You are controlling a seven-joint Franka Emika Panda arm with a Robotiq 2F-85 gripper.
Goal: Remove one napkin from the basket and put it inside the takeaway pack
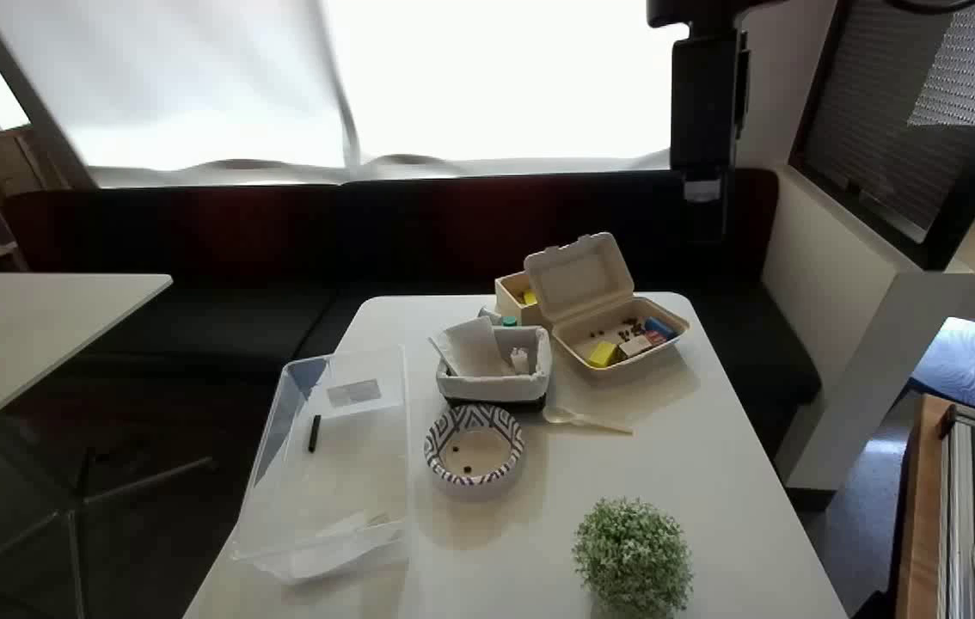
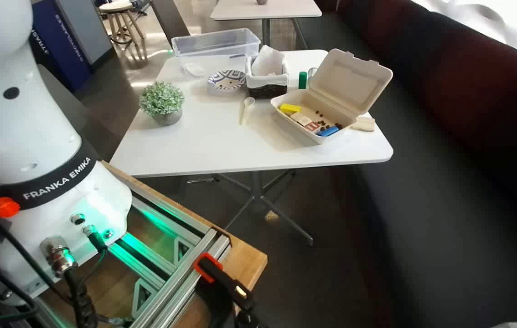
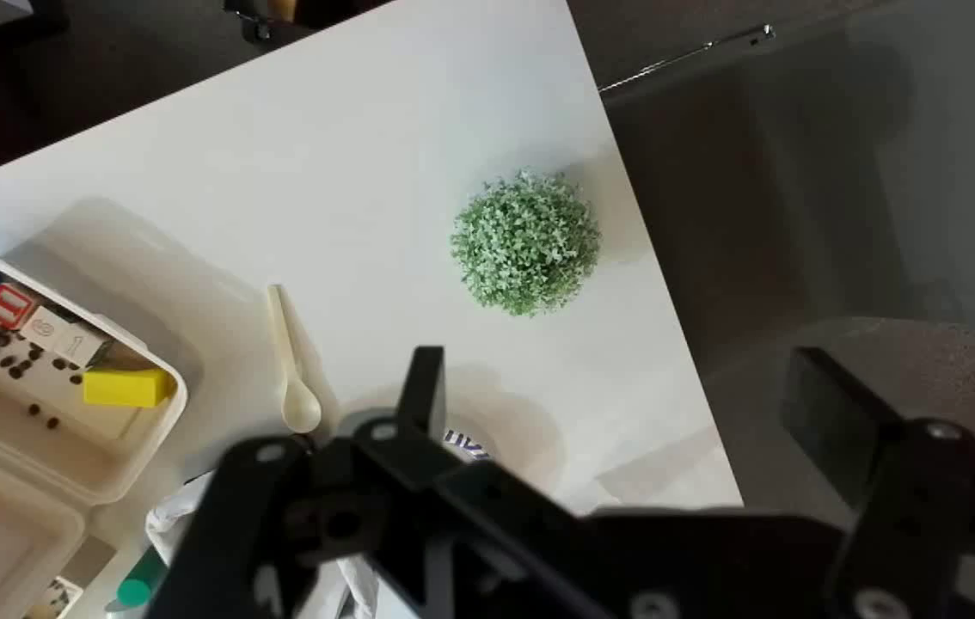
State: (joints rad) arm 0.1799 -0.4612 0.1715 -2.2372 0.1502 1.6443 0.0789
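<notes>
In an exterior view a white paper napkin sticks up out of the lined basket, the open cream clamshell box just to its right; the Robotiq gripper hangs higher, farther right, well apart from the napkin, fingers spread wide.

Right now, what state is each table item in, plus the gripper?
Gripper: open, holding nothing.
Takeaway pack: open, holding blocks and dark bits.
Basket: upright, white-lined.
Napkin: sticking up out of the basket.
Patterned bowl: upright, dark bits inside.
Clear tub: upright.
Spoon: lying flat.
Plant: upright.
Green cylinder: upright.
Small beige box: open.
</notes>
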